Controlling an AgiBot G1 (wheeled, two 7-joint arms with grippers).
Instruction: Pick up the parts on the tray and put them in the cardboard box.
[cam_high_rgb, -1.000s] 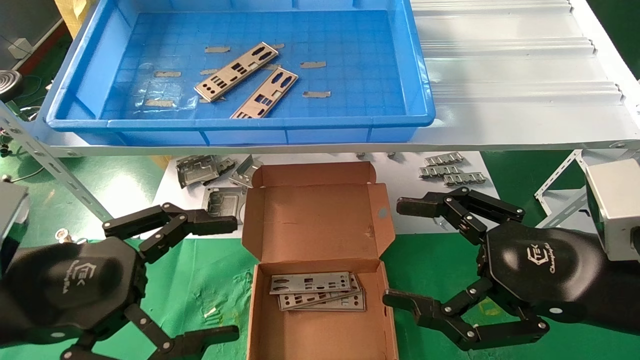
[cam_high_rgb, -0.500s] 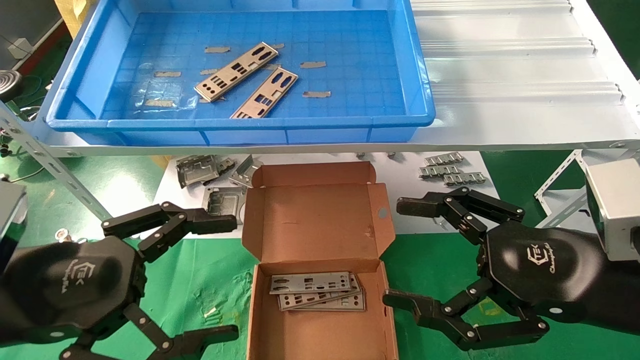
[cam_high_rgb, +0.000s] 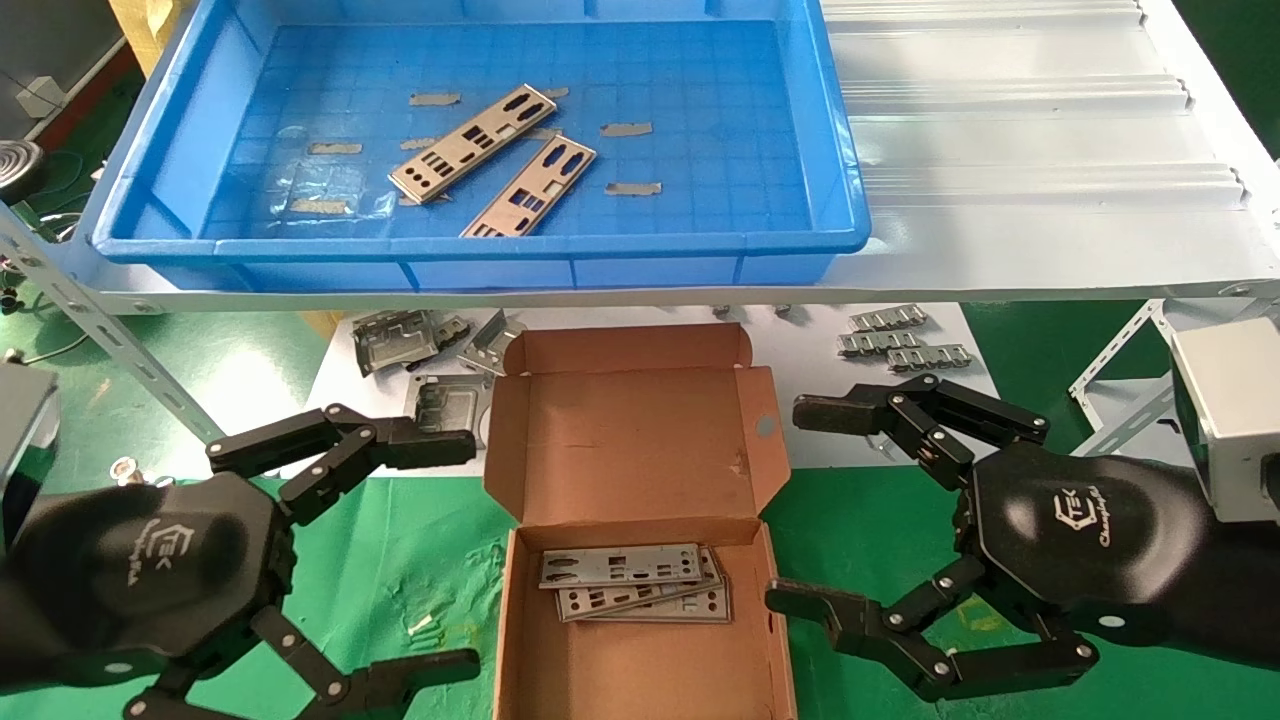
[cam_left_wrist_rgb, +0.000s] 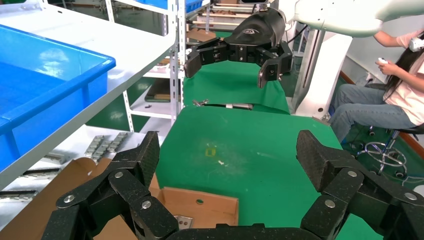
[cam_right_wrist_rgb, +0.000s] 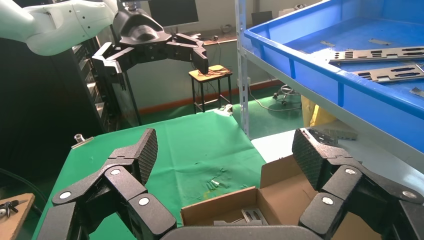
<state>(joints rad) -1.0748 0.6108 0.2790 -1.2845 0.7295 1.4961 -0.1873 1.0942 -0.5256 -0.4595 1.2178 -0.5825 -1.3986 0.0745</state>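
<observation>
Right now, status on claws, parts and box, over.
Both claws open, empty: left claw and right claw flank the box. Two parts in tray. Nothing blocking.

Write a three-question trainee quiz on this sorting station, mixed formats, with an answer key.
1. Count: how many parts lie in the tray?
2. True or false: the left gripper is shut on a plate.
3. Multiple choice: the cardboard box is
A. shut with its lid down
B. open with plates stacked inside
C. open with nothing inside

Key
1. Two: one at, the other at, side by side on the blue floor.
2. False. Its fingers are spread and hold nothing; the right gripper is open too, on the other side of the box.
3. B. The lid is folded back and a stack of plates rests inside.
</observation>
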